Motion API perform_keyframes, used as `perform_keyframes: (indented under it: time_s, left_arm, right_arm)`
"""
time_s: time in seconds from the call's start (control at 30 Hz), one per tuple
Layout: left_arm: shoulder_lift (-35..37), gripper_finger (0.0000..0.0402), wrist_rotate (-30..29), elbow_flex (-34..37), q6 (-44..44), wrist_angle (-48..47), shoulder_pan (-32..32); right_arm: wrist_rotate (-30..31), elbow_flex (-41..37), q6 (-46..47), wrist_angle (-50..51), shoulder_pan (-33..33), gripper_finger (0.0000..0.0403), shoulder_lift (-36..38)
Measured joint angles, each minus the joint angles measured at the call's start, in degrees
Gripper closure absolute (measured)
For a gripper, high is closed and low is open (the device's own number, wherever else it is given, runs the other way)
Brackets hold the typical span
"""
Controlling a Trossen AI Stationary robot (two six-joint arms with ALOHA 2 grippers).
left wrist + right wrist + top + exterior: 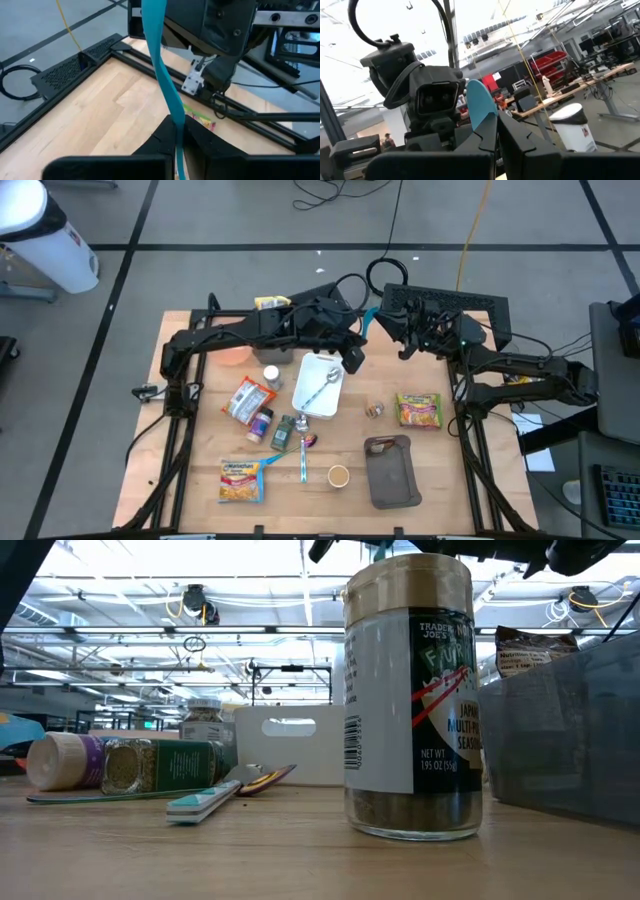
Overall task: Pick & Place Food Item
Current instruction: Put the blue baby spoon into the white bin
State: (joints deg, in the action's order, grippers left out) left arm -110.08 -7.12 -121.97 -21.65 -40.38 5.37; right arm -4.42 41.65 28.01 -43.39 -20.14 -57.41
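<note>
A long, flat teal strip point(367, 320) hangs in the air over the table's far middle, between my two grippers. My left gripper point(178, 122) is shut on one end of it. My right gripper point(497, 122) is shut on the other, rounded end point(479, 102). In the high view the left gripper point(358, 340) sits just above the far end of a white tray point(330, 405), and the right gripper point(380, 318) faces it closely. The food items lie on the table: two noodle packets point(418, 409) point(241, 480) and a snack packet point(247, 398). My left gripper pinches the teal strip's end point(176, 117) between its two fingers, the flat faces against the fingers. The strip runs on from the fingertips toward the right gripper, clear of the table. My right gripper pinches the strip near its rounded end point(487, 120) between its two fingers. The rounded tip sticks out past the fingertips toward the left arm's wrist, clear of the table.
The white tray holds a spoon point(322, 385). Spice jars point(283, 432) point(415, 700), a small cup point(338, 475), a grey tray point(392, 472), an orange dish point(236, 353) and another spoon point(304, 460) lie around it. Bare wood shows at the far right point(420, 370).
</note>
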Motion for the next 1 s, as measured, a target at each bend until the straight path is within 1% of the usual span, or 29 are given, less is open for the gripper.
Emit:
perform_keyframes:
  time_s: [0.33, 0.47, 0.6, 0.67, 0.83, 1.0]
  left_arm:
    - [0.0, 0.039, 0.3, 0.0, 0.2, -1.0, 0.0]
    - [0.1, 0.039, 0.4, -0.1, 0.7, -0.9, 0.0]
    - [0.1, 0.039, 1.0, -0.1, 2.1, -1.2, 0.3]
    - [0.3, 0.039, 1.1, -0.1, 2.2, -1.3, 0.3]
    - [1.7, 0.039, 1.4, -0.1, 3.3, -2.4, 0.6]
    - [4.5, 0.039, 1.5, -0.1, 4.1, -7.6, 1.0]
  right_arm:
    - [-0.1, 0.0, 0.2, -0.1, 0.0, 0.0402, 0.0]
    - [-0.3, 0.0, 0.2, -0.9, 0.0, 0.039, 0.0]
    - [-0.5, 0.0, -0.4, -1.8, 0.0, 0.0357, -0.1]
    - [-1.6, 0.0, -0.4, -2.8, -0.1, 0.0333, 0.0]
    - [-1.6, 0.0, 0.7, -4.5, -1.2, 0.0267, 0.0]
    - [-1.7, 0.0, 2.9, -4.4, -3.5, 0.0223, 0.7]
